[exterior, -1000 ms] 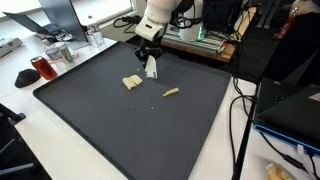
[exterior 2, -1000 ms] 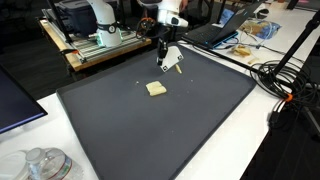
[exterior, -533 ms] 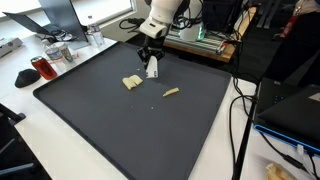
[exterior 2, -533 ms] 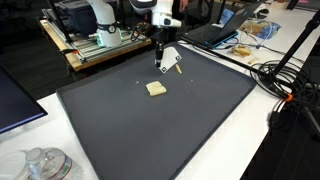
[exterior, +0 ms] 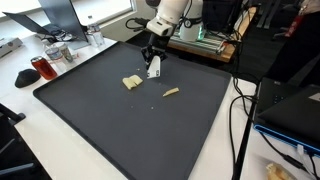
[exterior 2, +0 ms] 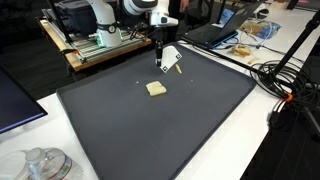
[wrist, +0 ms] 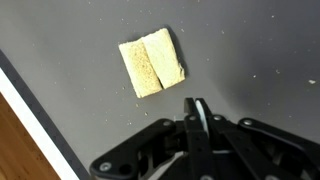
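My gripper hangs over the far part of a black mat, shut on a thin white flat tool that points down at the mat. In the wrist view the gripper pinches the white blade edge-on between its fingers. A tan slice of bread, scored down its middle, lies flat just ahead of the fingertips. In both exterior views the bread sits a short way from the tool, apart from it. A small crust strip lies beside it.
The mat's edge runs close to the bread, with wooden table beyond it. A red drink can and clear plastic cups stand off the mat. Cables, a laptop and a clear container surround it.
The arm has shifted slightly along the far edge of the mat, carrying the white tool with it. The bread and crust have not moved.
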Robot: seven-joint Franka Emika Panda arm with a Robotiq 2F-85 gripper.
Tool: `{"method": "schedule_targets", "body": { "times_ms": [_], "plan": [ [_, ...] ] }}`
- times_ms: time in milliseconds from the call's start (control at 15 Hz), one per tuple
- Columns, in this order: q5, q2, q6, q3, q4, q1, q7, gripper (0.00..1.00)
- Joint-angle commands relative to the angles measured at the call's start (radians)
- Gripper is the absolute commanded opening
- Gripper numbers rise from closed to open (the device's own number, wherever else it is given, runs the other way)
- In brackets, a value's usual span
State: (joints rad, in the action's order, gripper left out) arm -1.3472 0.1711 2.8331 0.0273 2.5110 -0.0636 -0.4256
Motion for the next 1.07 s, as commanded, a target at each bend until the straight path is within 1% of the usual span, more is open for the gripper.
{"method": "schedule_targets", "body": {
  "times_ms": [0,200,267,400,467,600,667,733,867,933,1000],
  "plan": [
    [-0.123,-0.015,0.032,0.005,0.025,-0.013,-0.155,0.01],
    [-0.184,0.007,0.042,0.003,0.018,-0.013,-0.24,0.01],
    [-0.173,0.014,0.063,0.003,0.019,-0.004,-0.242,0.01],
    [-0.095,0.031,0.119,0.006,0.025,0.018,-0.173,0.01],
    [-0.062,0.036,0.168,0.008,0.029,0.033,-0.129,0.01],
    [0.061,0.054,0.228,0.004,0.038,0.07,0.005,0.01],
    [0.152,0.069,0.24,-0.013,0.046,0.095,0.099,0.01],
    [0.225,0.089,0.236,-0.018,0.045,0.103,0.166,0.01],
    [0.397,0.108,0.201,-0.104,0.042,0.18,0.329,0.01],
    [0.479,0.112,0.178,-0.159,0.039,0.228,0.408,0.01],
    [0.564,0.116,0.151,-0.229,0.029,0.283,0.487,0.01]
  ]
}}
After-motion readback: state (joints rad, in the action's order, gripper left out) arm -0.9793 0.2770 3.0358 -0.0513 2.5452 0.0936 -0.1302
